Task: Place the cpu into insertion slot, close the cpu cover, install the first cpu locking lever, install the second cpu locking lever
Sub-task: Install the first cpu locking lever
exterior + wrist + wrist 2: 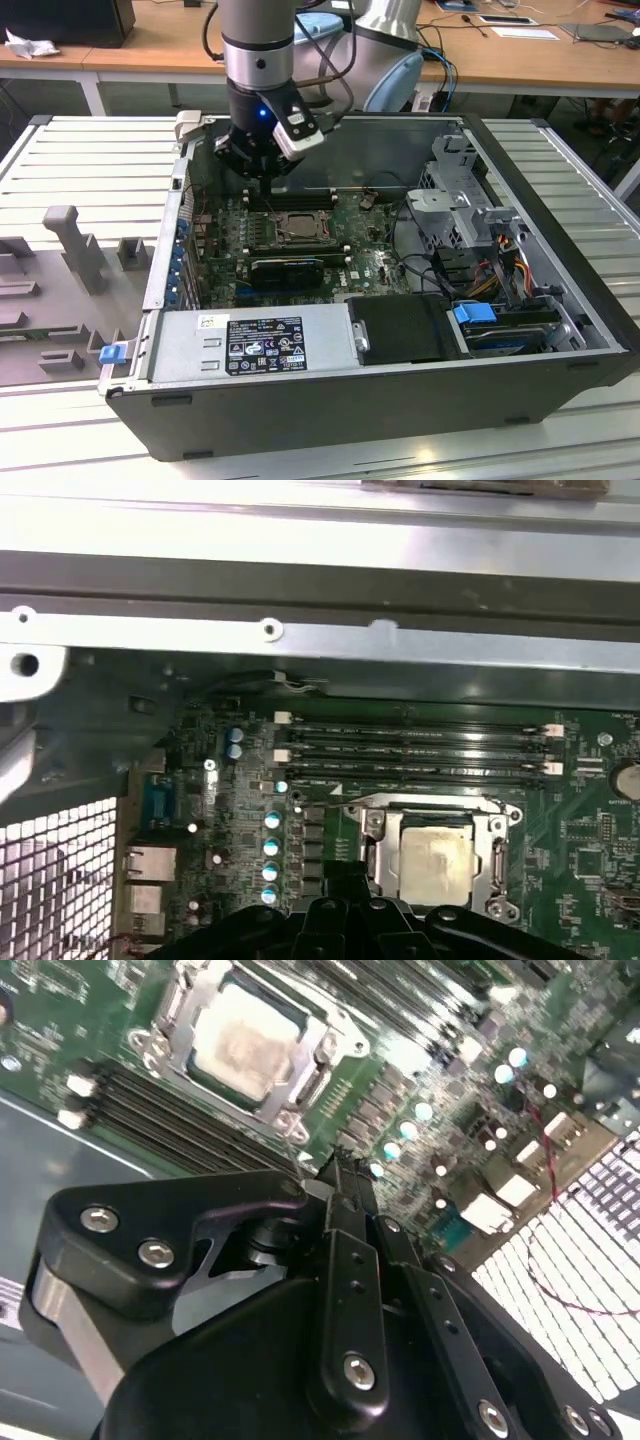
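A: What does the exterior view give you?

B: An open computer case (560,330) lies on a slatted metal table (90,160). The arm comes down from above, and its gripper (262,172) hangs over the far edge of the green board (370,262), just behind the socket (296,228). A silvery chip (297,231) sits in that socket with the metal cover (297,216) framing it. In front lie a dark card (287,268) and the grey power supply (250,345) with its black label. On the exterior view's right stand a drive cage (455,195) and loose cables (500,262).

A: And the second wrist view?

B: The black gripper body takes up the near half. Its fingers (345,1195) stand together at the tips, holding nothing. Past them the chip (246,1040) rests inside the cover frame (195,990), apart from the gripper. Long memory slots (160,1115) run beside the socket, and a row of round capacitors (424,1112) lies near the fingertips.

A: The first wrist view?

B: The chip (438,862) lies flat in the socket, with the cover (498,835) down around it. Memory slots (420,750) run between the socket and the case wall (320,640). Capacitors (271,846) and rear ports (148,865) sit beside it. The gripper's dark edge (340,925) is just next to the socket.
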Robot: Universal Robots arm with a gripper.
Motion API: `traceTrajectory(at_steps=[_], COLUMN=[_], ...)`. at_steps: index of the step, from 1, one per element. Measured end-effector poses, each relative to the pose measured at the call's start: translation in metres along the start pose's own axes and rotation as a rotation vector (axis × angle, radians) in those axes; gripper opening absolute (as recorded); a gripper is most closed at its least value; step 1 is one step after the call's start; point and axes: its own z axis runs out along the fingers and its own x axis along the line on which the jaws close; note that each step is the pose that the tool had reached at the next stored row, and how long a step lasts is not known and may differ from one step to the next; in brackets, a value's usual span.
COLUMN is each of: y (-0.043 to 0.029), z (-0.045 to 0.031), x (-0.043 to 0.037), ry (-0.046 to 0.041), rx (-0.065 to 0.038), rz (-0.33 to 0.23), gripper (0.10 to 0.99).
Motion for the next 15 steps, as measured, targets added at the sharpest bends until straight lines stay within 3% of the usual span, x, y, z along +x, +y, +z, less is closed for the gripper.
traceTrajectory(at_steps=[3, 15], y=[0.0003, 0.0082], z=[0.0012, 0.0058], x=[0.0098, 0.0241], ry=[-0.0001, -0.0001], rx=[-0.001, -0.002], rz=[0.000, 0.000], gripper=[0.106, 0.106])
